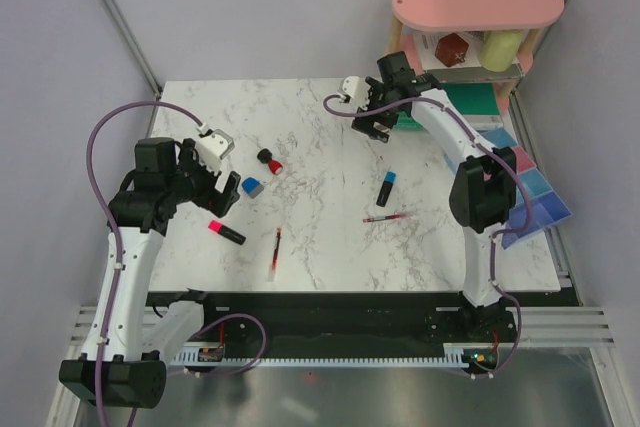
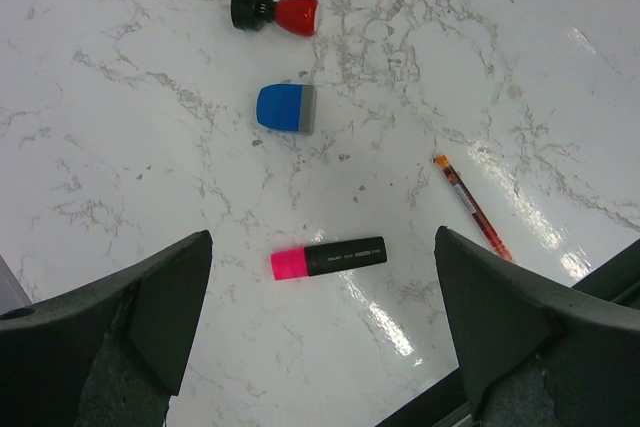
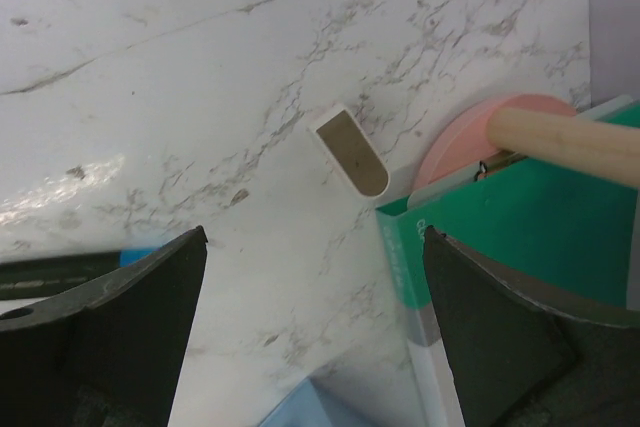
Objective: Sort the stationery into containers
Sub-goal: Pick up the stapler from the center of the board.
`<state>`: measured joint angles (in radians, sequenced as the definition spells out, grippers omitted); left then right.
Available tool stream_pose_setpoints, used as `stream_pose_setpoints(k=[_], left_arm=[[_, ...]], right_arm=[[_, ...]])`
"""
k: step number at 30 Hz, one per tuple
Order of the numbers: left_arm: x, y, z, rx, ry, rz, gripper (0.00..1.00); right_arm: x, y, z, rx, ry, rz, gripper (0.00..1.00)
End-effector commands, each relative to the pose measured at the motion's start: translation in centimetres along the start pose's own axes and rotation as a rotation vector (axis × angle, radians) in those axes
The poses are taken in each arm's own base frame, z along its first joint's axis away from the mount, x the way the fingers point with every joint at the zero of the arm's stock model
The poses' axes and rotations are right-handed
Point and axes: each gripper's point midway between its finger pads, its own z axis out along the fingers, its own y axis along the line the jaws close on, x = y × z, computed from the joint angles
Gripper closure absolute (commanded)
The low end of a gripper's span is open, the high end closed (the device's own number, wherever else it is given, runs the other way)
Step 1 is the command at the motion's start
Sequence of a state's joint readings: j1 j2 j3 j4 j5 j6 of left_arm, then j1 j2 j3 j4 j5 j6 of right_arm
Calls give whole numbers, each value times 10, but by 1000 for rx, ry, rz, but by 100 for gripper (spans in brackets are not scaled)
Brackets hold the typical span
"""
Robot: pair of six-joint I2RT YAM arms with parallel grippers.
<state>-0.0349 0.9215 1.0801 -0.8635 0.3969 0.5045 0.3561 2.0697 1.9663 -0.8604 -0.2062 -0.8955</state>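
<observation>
In the left wrist view my left gripper (image 2: pixel 322 237) hangs open over the marble table, its fingers straddling a black marker with a pink cap (image 2: pixel 328 258) from above. A blue eraser (image 2: pixel 287 108) and a red-black stub (image 2: pixel 275 11) lie beyond it, with a thin red pen (image 2: pixel 472 207) to the right. My right gripper (image 3: pixel 315 237) is open too, above bare marble just short of a small silver-brown clip (image 3: pixel 350 152). Mid-table lie a blue-capped marker (image 1: pixel 385 188) and a second red pen (image 1: pixel 388 217). The joined containers (image 1: pixel 530 192) run along the right edge.
A green box (image 3: pixel 510 237) lies right beside the clip, under my right finger. The pink two-tier shelf (image 1: pixel 478 2) stands at the back right with a red cube (image 1: pixel 452 49) and a yellow cylinder (image 1: pixel 503 47) on it. Grey walls close in both sides.
</observation>
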Motion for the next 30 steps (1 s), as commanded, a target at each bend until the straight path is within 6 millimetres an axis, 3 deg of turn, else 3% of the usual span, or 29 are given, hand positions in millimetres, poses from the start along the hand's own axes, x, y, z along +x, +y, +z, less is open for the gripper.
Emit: stream_pose_setpoints(k=[1,8,14,23,30], left_arm=[[-11,9,-9,-41,-15,48,1],[-4,13,-13,-79,6,61,1],[4,16,-12,-98,32,59,1],[10,17,-8,-102,54,54,1],[5,21,-6,-103,53,49,1]], right_arm=[[-22,-29,26,49,-79,-67,4],[-14,-44,63,74,-73,-98,5],[11,-51,91,56,-42,-82,5],[45,-52,108,28,-8,-54,6],[56,-41,123,-16,11,-99,7]])
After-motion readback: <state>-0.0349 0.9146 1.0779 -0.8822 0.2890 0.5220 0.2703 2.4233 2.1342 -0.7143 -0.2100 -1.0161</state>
